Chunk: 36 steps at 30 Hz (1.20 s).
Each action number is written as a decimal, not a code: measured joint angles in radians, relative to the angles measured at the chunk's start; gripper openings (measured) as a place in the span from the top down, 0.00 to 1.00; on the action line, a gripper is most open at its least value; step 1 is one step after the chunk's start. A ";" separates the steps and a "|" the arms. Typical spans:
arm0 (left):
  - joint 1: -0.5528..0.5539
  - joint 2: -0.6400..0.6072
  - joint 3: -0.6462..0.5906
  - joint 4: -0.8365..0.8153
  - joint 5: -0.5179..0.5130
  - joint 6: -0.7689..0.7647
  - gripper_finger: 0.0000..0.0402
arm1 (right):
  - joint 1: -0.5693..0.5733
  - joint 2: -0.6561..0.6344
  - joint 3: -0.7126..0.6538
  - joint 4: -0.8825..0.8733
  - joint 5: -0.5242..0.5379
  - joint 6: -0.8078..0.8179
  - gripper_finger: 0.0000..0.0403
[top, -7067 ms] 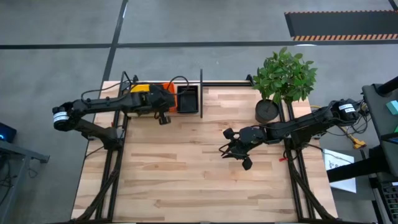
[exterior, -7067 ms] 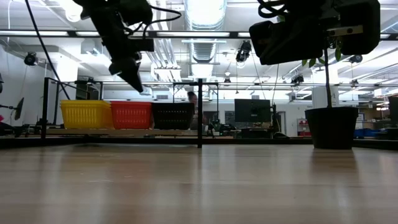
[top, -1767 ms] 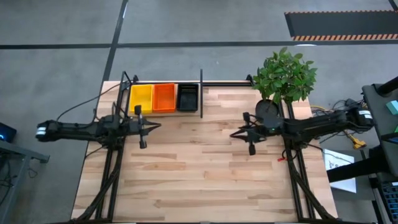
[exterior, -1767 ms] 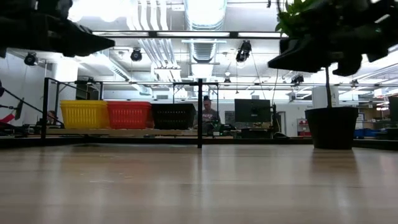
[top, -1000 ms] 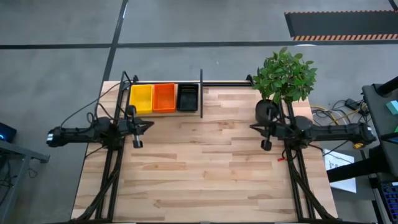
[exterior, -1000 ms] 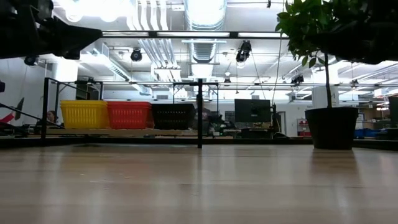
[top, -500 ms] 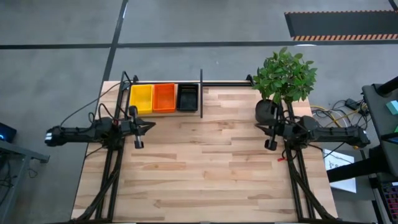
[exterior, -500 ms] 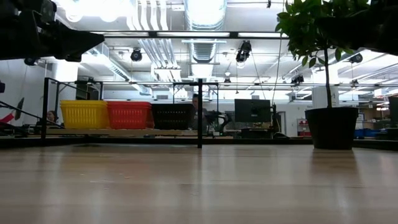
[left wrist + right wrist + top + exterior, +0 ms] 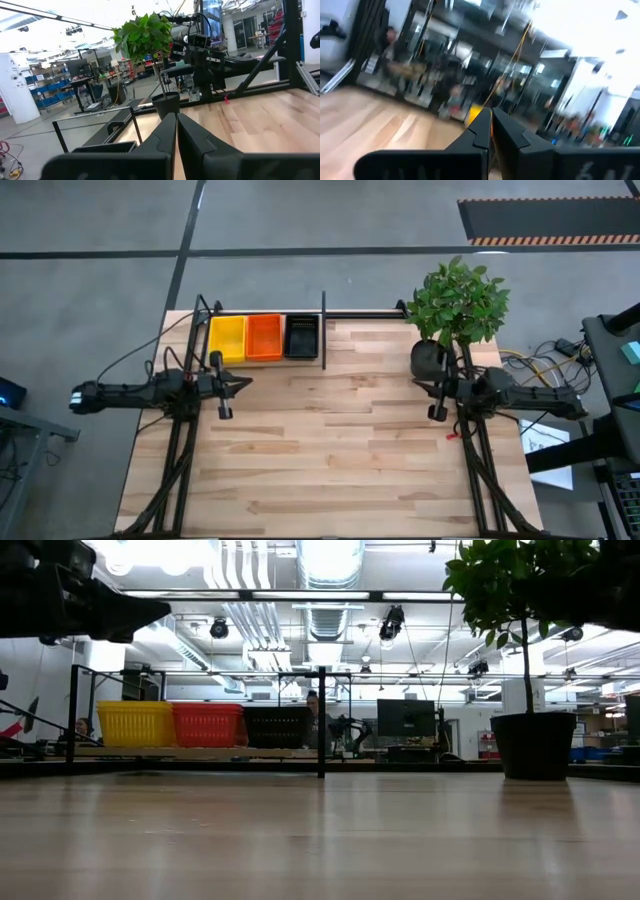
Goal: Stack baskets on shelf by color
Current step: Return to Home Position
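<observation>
Three baskets stand side by side on the shelf (image 9: 360, 315) at the table's far left: yellow (image 9: 228, 338), red-orange (image 9: 264, 337) and black (image 9: 301, 336), bottoms on the board, left of the upright divider post (image 9: 323, 330). The low view shows them in a row: yellow (image 9: 138, 724), red-orange (image 9: 210, 724), black (image 9: 279, 726). My left gripper (image 9: 247, 380) hovers shut near the table's left edge, nearer than the baskets; its shut fingers show in its wrist view (image 9: 176, 116). My right gripper (image 9: 418, 387) hovers shut by the right edge, its fingers also together (image 9: 490, 111).
A potted plant (image 9: 455, 305) in a black pot (image 9: 430, 358) stands at the far right, just beyond my right gripper; the low view shows the pot (image 9: 535, 745). The slatted tabletop (image 9: 330, 450) lies between the arms. A person (image 9: 312, 720) shows in the room behind.
My right gripper has drawn back a little toward the table's right edge, and its arm still shows in the low view's upper right. The baskets have stayed where they were.
</observation>
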State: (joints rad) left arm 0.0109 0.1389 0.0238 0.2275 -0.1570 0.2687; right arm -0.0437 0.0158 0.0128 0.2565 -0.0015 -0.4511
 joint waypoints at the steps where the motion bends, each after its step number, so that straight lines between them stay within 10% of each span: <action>1: 0.000 0.003 0.000 -0.001 0.000 0.000 1.00 | 0.000 -0.015 0.001 -0.029 0.003 0.018 0.98; 18: 0.000 0.052 0.000 0.000 0.000 0.000 1.00 | -0.011 -0.006 -0.001 -0.149 0.003 0.567 0.98; 36: 0.000 0.098 0.000 -0.001 0.000 0.000 1.00 | -0.011 0.013 -0.002 -0.149 0.003 0.425 0.98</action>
State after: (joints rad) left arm 0.0109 0.2369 0.0238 0.2267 -0.1570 0.2687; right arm -0.0551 0.0288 0.0109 0.1074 0.0017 -0.0265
